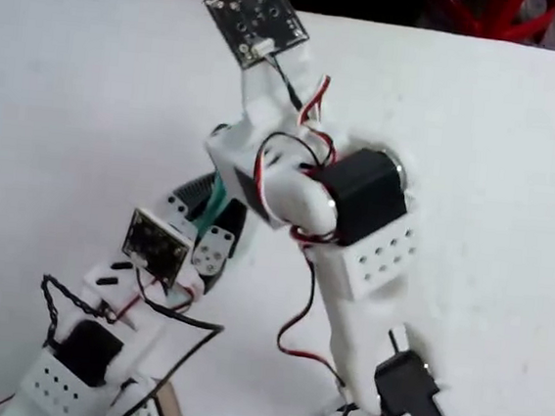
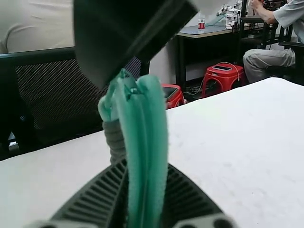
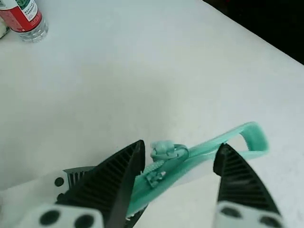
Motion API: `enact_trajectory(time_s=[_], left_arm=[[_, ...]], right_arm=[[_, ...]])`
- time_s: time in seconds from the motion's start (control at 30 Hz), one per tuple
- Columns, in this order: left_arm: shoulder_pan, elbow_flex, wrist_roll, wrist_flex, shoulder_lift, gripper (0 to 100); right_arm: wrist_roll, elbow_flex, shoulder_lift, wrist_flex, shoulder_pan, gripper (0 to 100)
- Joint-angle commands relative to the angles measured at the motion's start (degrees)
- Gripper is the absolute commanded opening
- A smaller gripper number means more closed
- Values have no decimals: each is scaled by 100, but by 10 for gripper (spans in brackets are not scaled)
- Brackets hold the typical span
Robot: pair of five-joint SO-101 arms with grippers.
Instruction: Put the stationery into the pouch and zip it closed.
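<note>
Crossed over the white counter [image 1: 481, 139] in the high view, both arms. Gripping the green pouch [image 2: 147, 133] by its zip edge: left jaws, closed on it, edge standing upright between them. Straddling that same edge: right jaws, spread open, one on either side; slider [image 3: 164, 152] in the gap, end loop [image 3: 254, 137] past the tips. Well apart from the pouch on the counter, a red-labelled bottle [image 3: 21, 16].
</note>
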Motion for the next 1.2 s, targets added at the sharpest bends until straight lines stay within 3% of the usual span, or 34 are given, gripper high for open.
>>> enact_trajectory(time_s=[0.0, 0.3, 0.5, 0.77, 1.17], left_arm=[[22, 9, -53, -9, 66, 22], [22, 9, -62, -35, 66, 22], [22, 9, -53, -18, 66, 22], [22, 9, -53, -9, 66, 22], [22, 9, -35, -9, 66, 22]], right_arm=[[0, 176, -31, 40, -31, 135], [-26, 352, -75, 48, -31, 18], [-35, 325, -75, 13, -13, 18], [-44, -396, -374, 31, 690, 18], [0, 404, -400, -136, 1156, 18]])
